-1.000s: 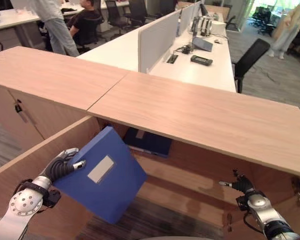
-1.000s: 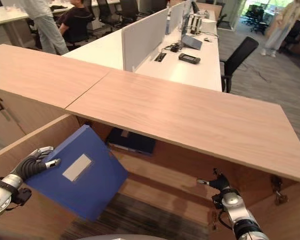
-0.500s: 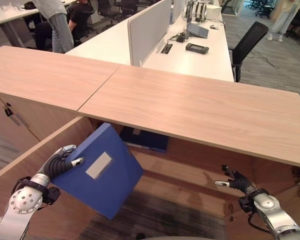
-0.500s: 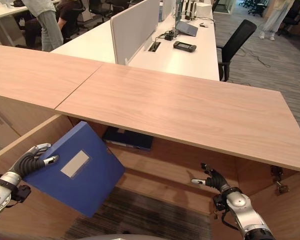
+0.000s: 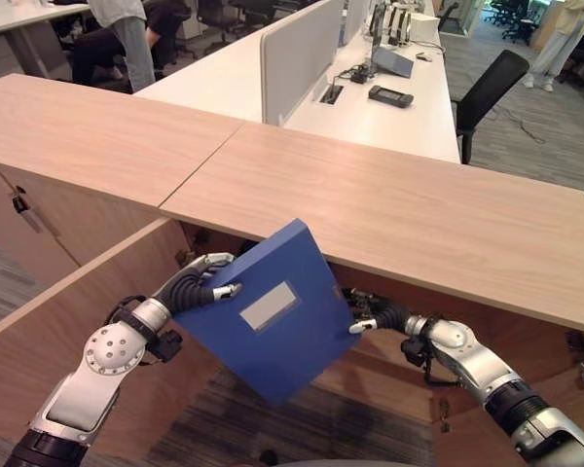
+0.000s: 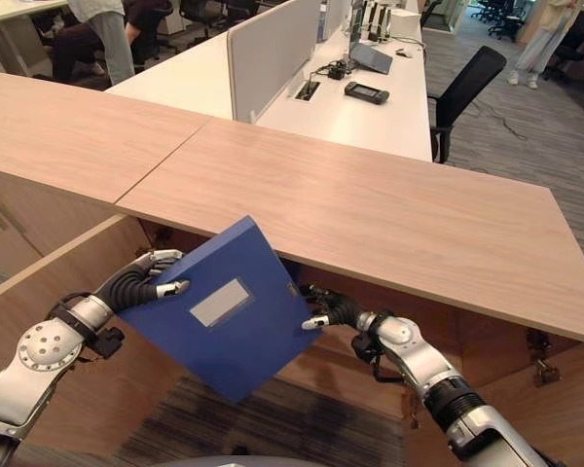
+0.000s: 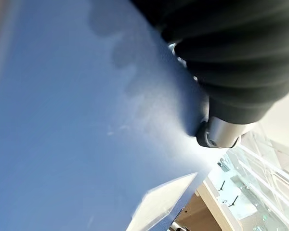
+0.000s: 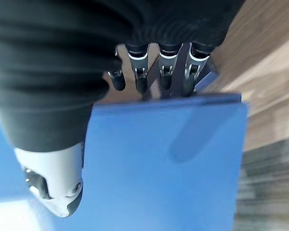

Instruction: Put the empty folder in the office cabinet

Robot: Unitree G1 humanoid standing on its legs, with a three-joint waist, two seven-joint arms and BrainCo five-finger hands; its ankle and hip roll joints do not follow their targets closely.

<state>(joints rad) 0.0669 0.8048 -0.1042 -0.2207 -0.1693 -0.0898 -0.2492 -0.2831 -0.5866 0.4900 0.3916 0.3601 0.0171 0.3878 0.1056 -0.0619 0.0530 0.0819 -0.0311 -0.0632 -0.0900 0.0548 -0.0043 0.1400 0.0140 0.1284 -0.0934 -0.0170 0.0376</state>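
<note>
Hidden: cabinet interior, under the light wooden cabinet top (image 5: 389,209).
Folder: flat blue folder (image 5: 273,326), tilted, long axis toward 1 o'clock.
Left hand (image 5: 200,282): grasping its 9 o'clock edge.
Right hand (image 5: 375,313): open at its 3 o'clock edge.

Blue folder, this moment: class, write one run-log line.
blue rectangular folder: tilted, before open wooden cabinet | left hand: grips one edge | right hand: open at opposite edge | not yet inside

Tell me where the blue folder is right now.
The blue folder is held tilted in the left hand, in front of the open cabinet, below its wooden top.
</note>
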